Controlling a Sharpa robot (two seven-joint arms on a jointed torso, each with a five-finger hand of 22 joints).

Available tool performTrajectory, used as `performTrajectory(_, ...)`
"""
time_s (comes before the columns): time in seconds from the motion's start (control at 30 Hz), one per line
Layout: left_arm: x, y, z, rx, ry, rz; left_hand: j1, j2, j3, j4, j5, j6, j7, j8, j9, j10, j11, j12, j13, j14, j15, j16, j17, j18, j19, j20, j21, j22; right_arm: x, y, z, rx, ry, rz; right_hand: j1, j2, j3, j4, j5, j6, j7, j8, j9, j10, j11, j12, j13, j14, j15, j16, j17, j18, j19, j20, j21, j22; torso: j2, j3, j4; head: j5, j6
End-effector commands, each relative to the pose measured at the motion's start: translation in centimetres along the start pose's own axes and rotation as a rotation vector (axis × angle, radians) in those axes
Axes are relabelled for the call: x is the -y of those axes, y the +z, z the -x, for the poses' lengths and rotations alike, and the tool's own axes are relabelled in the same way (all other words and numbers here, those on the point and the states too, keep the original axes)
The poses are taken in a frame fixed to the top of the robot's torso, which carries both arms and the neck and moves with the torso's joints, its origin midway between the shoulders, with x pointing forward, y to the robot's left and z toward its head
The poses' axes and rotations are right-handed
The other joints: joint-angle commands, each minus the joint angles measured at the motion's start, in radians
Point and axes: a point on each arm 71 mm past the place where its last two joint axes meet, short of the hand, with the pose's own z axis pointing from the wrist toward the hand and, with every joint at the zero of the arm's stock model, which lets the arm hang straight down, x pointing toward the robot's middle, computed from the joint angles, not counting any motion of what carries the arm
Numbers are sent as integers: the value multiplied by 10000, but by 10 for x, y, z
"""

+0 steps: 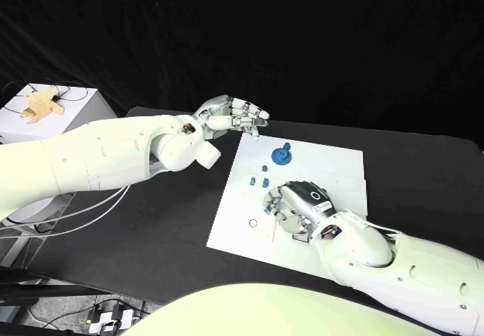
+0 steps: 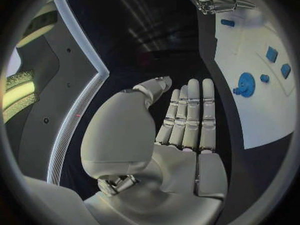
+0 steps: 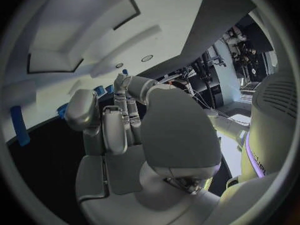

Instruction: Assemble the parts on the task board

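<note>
The left hand (image 1: 234,114) is flat and holds nothing, up left of the blue gear (image 1: 281,154). The right hand (image 1: 296,207) covers the task board (image 1: 333,164); I cannot tell its grip.

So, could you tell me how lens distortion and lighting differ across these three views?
Head view: straight edges, even light, and the white task board is bright against the black table. Left wrist view: fisheye, so the board's edge bends beside the left hand, with the blue gear still crisp. Right wrist view: fisheye too, with the right hand dim and shadowed.
</note>
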Motion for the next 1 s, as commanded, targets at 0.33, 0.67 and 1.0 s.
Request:
performTrajectory(0.33,1,0,-1,-134,-37,-34,112,-11,-56,-16,-24,-36,76,-44,-24,25,28,-84,15,101,-6,-103,-17,115,69,-9,-44,-5,0,-2,1,21,-118,13,-74,-1,70,-4,-67,48,-8,38,10,222,-161,28,0,428,-71,6,-2,-150,11,-16,-13,708,0,3,-5,-4,2)
performTrajectory(0.67,1,0,-1,-142,-39,-25,112,-11,-56,-16,-24,-36,76,-44,-24,25,28,-84,15,101,-6,-103,-17,115,69,-9,-44,-5,1,-5,0,-202,-154,-26,-80,-3,72,-9,-72,51,-7,37,10,223,-160,26,2,427,-70,1,-10,-148,6,-16,-25,707,0,4,-8,-14,2)
performTrajectory(1.0,1,0,-1,-146,-41,-22,112,-11,-56,-16,-24,-36,76,-44,-24,25,28,-84,15,101,-6,-103,-17,115,69,-9,-44,-5,4,-5,-1,-333,-225,-180,-80,-3,72,-9,-72,51,-7,37,10,223,-160,26,2,427,-70,1,-10,-148,6,-16,-25,707,1,-1,-3,-25,2)
